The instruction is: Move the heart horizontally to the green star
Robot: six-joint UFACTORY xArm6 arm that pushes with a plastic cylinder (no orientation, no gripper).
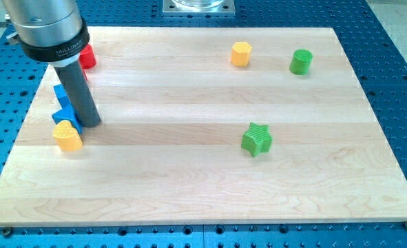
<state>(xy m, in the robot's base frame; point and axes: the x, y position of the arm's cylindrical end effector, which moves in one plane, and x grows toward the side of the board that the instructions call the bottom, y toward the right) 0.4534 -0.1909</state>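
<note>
A yellow heart block (67, 135) lies near the board's left edge. A green star block (257, 139) lies right of the middle, at about the same height in the view. My tip (89, 122) rests on the board just above and right of the heart, close to it. A blue block (64, 108) sits right behind my rod, touching the heart's upper side; its shape is partly hidden.
A red block (87, 57) sits at the upper left, partly hidden by the arm. A yellow hexagon block (240, 54) and a green cylinder block (301, 61) stand at the upper right. The wooden board (203, 200) ends at a blue perforated table.
</note>
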